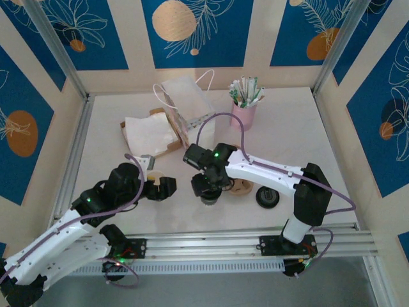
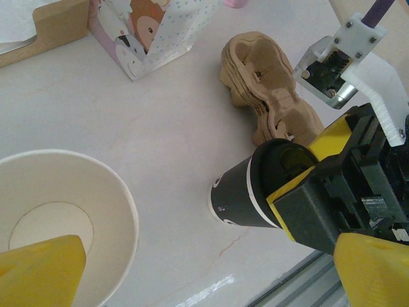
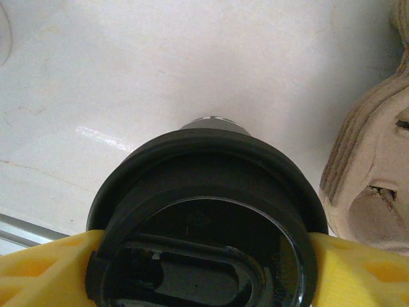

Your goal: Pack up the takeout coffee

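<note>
Takeout coffee (image 2: 243, 192) standing on the counter (image 1: 287, 134), pinched at the lid.
At left, left tool (image 1: 160, 187) spread wide and empty, just over the lidless paper cup (image 2: 57, 211). Centre: right tool (image 3: 204, 262) closed on the black lid's rim, not the dark cup wall. Just right of it, pulp cup carrier (image 2: 271, 96). Risk on lifting: lid popping free under the squeeze, cup dropping and spilling. Also liable to knock the carrier if swung low toward the printed paper bag (image 2: 153, 32).

Lab robot cell: aluminium frame (image 1: 54, 48), printed backdrop panels (image 1: 192, 29).
</note>
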Controlling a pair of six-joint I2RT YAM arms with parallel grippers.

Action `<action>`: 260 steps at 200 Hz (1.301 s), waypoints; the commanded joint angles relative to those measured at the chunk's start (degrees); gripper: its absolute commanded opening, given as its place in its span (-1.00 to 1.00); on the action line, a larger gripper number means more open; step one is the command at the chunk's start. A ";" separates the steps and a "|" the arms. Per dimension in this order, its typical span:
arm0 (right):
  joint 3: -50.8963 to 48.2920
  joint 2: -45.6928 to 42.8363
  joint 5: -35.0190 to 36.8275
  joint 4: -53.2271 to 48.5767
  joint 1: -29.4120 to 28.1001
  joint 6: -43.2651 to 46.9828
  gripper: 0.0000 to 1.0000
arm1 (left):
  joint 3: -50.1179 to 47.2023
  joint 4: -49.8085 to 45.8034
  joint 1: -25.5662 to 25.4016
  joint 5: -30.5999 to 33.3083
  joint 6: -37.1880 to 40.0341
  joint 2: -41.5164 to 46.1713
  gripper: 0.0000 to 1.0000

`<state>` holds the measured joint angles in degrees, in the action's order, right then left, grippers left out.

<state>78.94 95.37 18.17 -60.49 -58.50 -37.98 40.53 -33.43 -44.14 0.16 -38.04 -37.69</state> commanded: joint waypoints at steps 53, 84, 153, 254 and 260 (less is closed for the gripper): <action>-3.53 3.40 0.79 -4.63 -1.31 -1.32 0.57 | -0.09 1.50 0.54 -0.95 -0.72 0.04 1.00; -0.86 2.01 0.60 -5.15 -1.16 -1.00 0.59 | -0.10 1.58 0.54 -0.95 -0.77 0.00 1.00; -5.45 2.39 -0.93 -0.29 -1.16 -1.12 0.58 | -0.58 1.66 0.54 -1.04 -0.90 0.51 1.00; -2.54 0.09 -0.36 -1.66 -1.35 -0.92 0.66 | -0.53 2.07 0.54 -1.31 -0.89 0.34 1.00; -1.91 -0.22 -0.46 -1.82 -1.35 -0.80 0.67 | -0.54 2.03 0.51 -1.31 -0.90 0.39 1.00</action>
<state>76.53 93.56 20.62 -58.43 -59.68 -38.39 40.32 -32.21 -44.12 -0.03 -38.65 -37.67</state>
